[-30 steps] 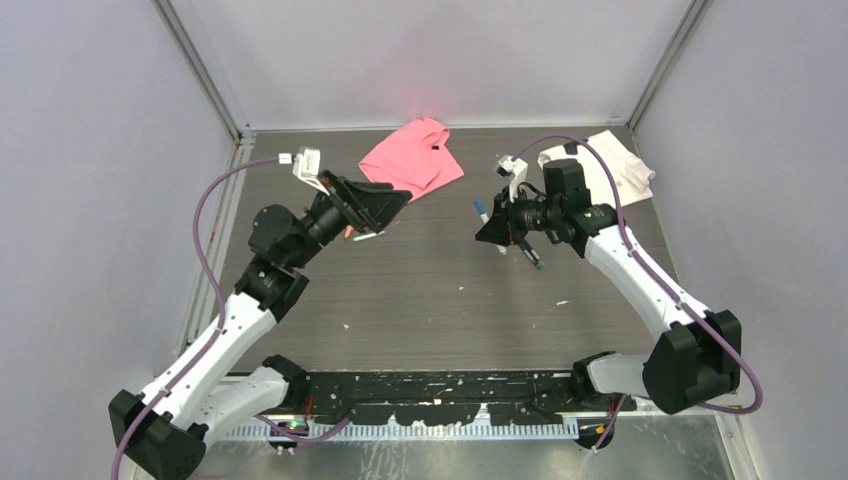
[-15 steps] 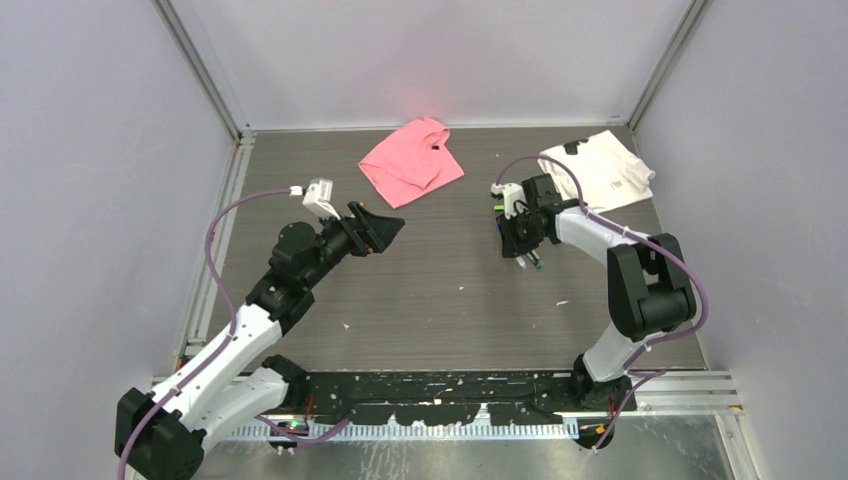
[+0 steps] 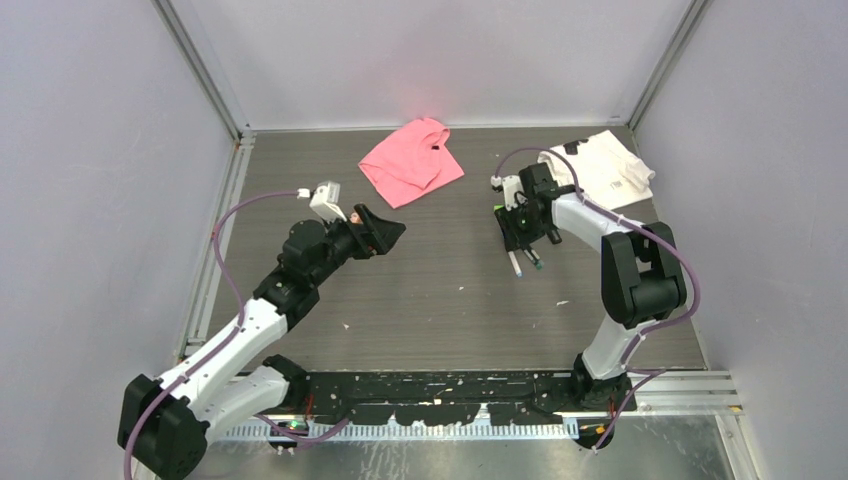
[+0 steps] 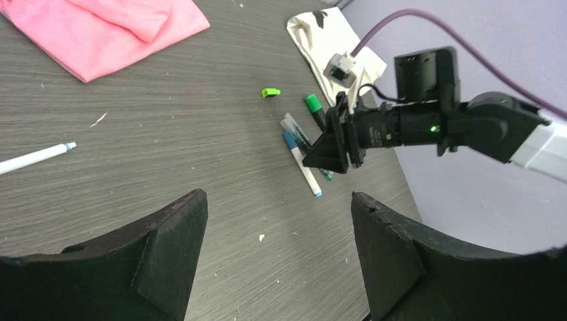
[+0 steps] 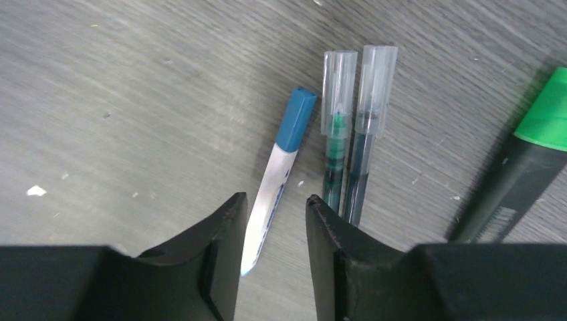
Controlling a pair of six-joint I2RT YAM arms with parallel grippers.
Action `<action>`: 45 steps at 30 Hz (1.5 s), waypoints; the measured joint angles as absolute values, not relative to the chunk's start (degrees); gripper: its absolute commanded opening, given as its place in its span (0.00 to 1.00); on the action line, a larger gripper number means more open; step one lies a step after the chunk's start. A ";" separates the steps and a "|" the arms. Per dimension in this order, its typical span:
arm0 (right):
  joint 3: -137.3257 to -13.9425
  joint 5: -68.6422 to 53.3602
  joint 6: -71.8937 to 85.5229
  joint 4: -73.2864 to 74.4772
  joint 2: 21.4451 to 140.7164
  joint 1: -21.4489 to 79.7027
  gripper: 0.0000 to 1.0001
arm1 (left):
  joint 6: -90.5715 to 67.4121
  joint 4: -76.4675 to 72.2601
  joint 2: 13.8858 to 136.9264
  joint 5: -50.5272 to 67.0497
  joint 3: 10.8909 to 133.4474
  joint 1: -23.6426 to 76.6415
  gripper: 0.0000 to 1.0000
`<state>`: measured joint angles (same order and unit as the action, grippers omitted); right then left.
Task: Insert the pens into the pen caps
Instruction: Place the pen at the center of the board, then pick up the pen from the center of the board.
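left gripper [image 4: 277,234]: fingers spread wide, nothing between them; hung above the table [image 3: 440,300], left of centre.
right gripper [image 5: 275,210]: pointed down at the pen cluster on the right half of the table, jaws only a narrow gap apart.
between right jaws: tail end of the white pen [image 5: 281,170], which lay flat on the table. Daylight showed on its right side, so no pinch. Couldn't tell whether it touched the other finger.
white pen: blue cap [image 5: 296,120] already on, at the end away from the gripper.
dark green pens [image 5: 337,167]: two, side by side and touching, just right of the white pen. Each wore a clear cap [image 5: 339,90].
black highlighter [image 5: 515,180]: right of the pair and apart from it, angled, with a bright green cap [image 5: 545,114] on.
loose green cap [image 4: 270,92]: alone on the table near the cluster, touching no pen.
second white pen [image 4: 33,157]: well apart from the cluster, over on the left arm's side, with a blue tip and no cap that I could see.
pink cloth [image 3: 410,160]: crumpled at the far edge, middle of the table.
white cloth [image 3: 605,170]: far right corner, just behind the right arm.
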<state>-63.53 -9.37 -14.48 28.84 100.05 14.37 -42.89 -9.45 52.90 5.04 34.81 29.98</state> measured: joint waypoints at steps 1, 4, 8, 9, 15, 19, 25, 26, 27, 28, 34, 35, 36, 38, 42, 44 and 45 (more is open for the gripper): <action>-64.93 -10.20 -14.59 30.57 100.01 14.09 0.51 | -42.72 -9.13 53.01 5.04 34.83 29.98 0.80; -70.76 -15.66 -14.98 36.05 99.29 12.21 0.60 | -40.69 -7.18 53.78 5.17 35.77 29.93 0.81; -77.38 -26.70 -15.62 41.30 95.77 7.81 0.64 | -34.92 0.27 57.69 5.63 40.71 29.52 0.81; -77.87 -29.47 -15.70 42.00 94.30 6.83 0.64 | -32.88 2.57 59.31 5.69 42.52 29.43 0.82; -74.06 -43.90 -15.05 44.03 86.00 4.62 0.67 | -16.10 16.71 71.33 6.15 54.37 28.99 0.84; -70.59 -48.97 -15.07 45.43 85.12 4.21 0.67 | -4.99 23.31 79.68 5.85 59.86 28.51 0.85; -68.53 -51.27 -14.06 44.99 85.10 1.65 0.67 | 5.15 32.16 92.40 4.93 68.42 26.09 0.86; -68.27 -51.37 -13.74 44.66 85.10 1.39 0.67 | 6.33 33.26 94.26 4.97 69.93 25.45 0.86; -67.92 -51.40 -13.41 44.36 85.10 1.19 0.67 | 7.01 33.89 95.59 4.97 71.00 24.88 0.86; -67.44 -51.53 -13.10 43.99 85.10 0.62 0.67 | 8.01 34.63 96.92 4.99 72.12 24.29 0.86; -65.52 -52.01 -11.84 43.18 85.10 -1.43 0.67 | 12.86 38.79 103.90 5.06 78.02 22.31 0.75; -65.47 -52.14 -11.70 43.05 85.10 -1.65 0.67 | 13.56 39.40 105.01 5.04 78.98 22.13 0.71; -65.47 -52.29 -11.62 42.83 85.10 -1.74 0.67 | 14.22 40.36 106.26 5.06 80.18 21.93 0.66; -65.47 -52.71 -11.35 42.41 85.12 -1.76 0.67 | 15.90 42.52 109.67 5.34 83.70 21.56 0.54; -65.47 -53.63 -10.35 41.76 85.47 -1.76 0.67 | 18.61 45.89 115.18 6.68 89.56 20.78 0.46; -65.47 -53.93 -10.11 41.56 85.91 -1.76 0.68 | 19.59 47.40 117.05 7.31 91.61 20.25 0.45; -65.47 -53.98 -10.04 41.56 86.15 -1.76 0.68 | 20.05 47.97 117.95 7.62 92.42 19.94 0.45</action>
<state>-65.47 -53.98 -10.04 41.56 86.15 -1.76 20.05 47.97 117.95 7.62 92.42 19.94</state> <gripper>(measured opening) 0.672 0.456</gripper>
